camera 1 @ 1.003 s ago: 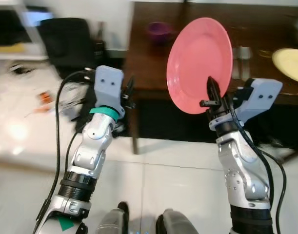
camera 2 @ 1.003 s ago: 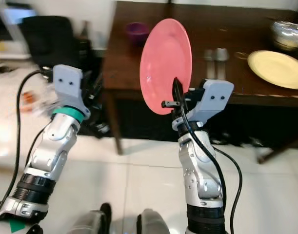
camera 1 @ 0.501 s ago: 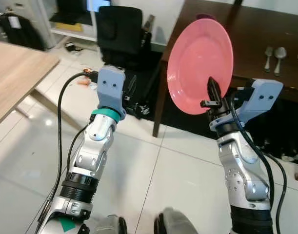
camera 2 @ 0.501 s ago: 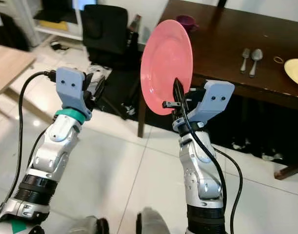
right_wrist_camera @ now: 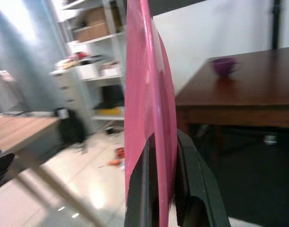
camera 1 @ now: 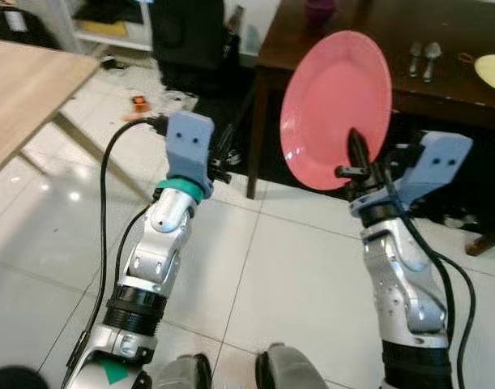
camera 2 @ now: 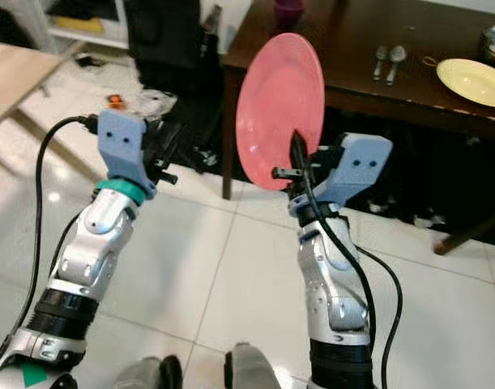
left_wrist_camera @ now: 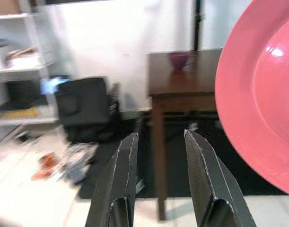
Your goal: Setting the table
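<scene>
Head cams look down over both arms toward the dark table (camera 2: 409, 77). Each wrist cam sits close behind its fingers, and both also catch that table plus the purple cup (left_wrist_camera: 180, 59).

No text, label or number seems legible on anything here.

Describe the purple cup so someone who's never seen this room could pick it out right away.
Find the dark brown wooden table ahead of the robot. The purple cup stands near its far left corner, well apart from the fork and spoon and the yellow plate. It is the table's only purple item.
</scene>
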### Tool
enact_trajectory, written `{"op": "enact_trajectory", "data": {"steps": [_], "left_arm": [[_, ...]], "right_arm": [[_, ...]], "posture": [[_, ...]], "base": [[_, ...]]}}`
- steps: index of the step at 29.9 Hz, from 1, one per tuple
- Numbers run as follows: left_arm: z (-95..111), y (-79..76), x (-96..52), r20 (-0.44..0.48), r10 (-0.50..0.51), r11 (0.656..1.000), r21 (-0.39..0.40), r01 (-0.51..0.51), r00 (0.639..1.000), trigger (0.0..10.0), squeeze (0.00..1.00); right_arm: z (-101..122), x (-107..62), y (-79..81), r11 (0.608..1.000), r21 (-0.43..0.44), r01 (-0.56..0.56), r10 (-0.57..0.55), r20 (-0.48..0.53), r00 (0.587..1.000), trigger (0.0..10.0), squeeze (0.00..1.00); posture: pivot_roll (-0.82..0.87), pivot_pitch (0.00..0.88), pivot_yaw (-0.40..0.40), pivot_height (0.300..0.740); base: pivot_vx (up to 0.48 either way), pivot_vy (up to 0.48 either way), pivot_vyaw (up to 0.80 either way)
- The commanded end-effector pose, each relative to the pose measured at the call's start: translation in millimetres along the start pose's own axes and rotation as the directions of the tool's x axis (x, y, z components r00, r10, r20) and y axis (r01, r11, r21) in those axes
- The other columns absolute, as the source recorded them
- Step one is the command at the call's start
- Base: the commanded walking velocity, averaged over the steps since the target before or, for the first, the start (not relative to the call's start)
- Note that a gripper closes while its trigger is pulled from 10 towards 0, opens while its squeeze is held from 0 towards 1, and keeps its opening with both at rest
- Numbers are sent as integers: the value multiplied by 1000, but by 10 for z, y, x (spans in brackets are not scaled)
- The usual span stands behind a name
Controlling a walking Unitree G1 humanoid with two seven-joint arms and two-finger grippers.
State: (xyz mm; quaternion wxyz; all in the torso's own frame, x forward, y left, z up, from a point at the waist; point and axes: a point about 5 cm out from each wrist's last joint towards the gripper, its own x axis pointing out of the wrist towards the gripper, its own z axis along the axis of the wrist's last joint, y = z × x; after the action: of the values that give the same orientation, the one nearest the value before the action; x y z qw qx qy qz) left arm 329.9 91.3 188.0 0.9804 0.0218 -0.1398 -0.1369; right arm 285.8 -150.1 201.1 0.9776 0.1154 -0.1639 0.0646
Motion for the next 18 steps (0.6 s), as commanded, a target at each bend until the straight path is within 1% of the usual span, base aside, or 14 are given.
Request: {"op": "enact_trajectory", "data": {"steps": [1,9,10,11,12,14,18], "left_arm": [[-36,-43,-15,-14,-13,1000,2,13,1000,10000,0],[-37,-44,-6,-19,-10,1000,-5,10,1000,10000,0],[-37,-44,-6,-19,-10,1000,-5,10,1000,10000,0],[-58,-39,8,-49,-5,999,-39,3,999,10000,0],[-58,-39,8,-49,-5,999,-39,3,999,10000,0],[-74,-40,16,-75,-9,998,-68,4,997,10000,0],[-71,-26,23,-81,3,996,-94,-10,997,10000,0]], "right_arm": [[12,-18,-41,1000,-5,12,-12,2,1000,10000,0],[8,-22,-44,1000,-5,12,-12,2,1000,10000,0],[8,-23,-44,1000,-5,13,-13,2,1000,10000,0],[7,-23,-47,1000,-6,16,-16,2,1000,10000,0],[7,-23,-47,1000,-6,16,-16,2,1000,10000,0],[4,-24,-52,1000,-8,18,-18,0,1000,10000,0],[0,-25,-57,1000,-7,23,-23,-1,1000,10000,0]], "posture": [[-146,0,62,740],[-146,0,63,740],[-146,0,63,740],[-146,0,63,740],[-146,0,63,740],[-146,0,64,740],[-146,0,65,740]], "base": [[-375,0,0],[-367,0,0],[0,0,0],[0,0,0],[0,0,0],[0,0,0],[0,0,0]]}}
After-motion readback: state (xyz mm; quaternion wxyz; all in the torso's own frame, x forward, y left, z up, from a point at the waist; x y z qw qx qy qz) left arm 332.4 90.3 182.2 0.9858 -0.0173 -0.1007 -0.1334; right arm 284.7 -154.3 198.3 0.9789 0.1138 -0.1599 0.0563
